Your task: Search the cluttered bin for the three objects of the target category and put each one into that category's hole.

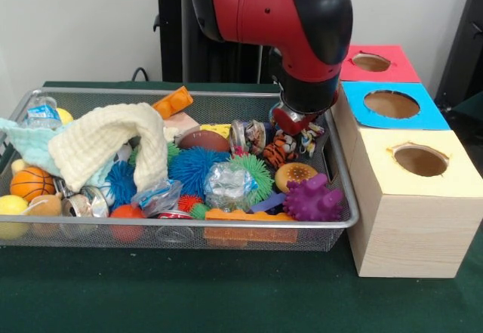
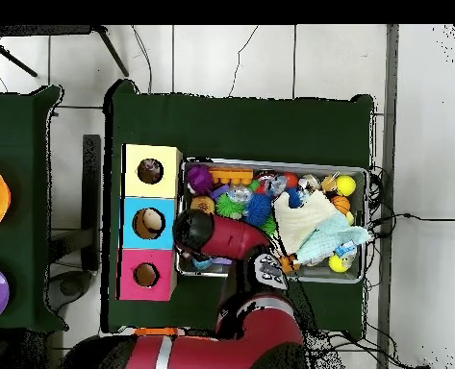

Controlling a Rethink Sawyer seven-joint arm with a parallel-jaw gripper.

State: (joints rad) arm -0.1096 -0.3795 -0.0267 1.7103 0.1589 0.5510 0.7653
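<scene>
One red and black robot arm (image 1: 287, 23) is lowered over the right end of a cluttered wire-mesh bin (image 1: 226, 231).

The gripper (image 1: 296, 124) is seen just above a striped tiger toy (image 1: 281, 152); whether it is clenched or released cannot be told. Three box tops with one hole each are lined up beside the bin: yellow (image 1: 420, 159), blue (image 1: 392, 105), red (image 1: 371, 63). In the bin, one purple spiky ball (image 1: 311, 199), two blue spiky balls (image 1: 195, 168), one small basketball (image 1: 32, 183) and one cream cloth (image 1: 106, 144) are counted.
</scene>
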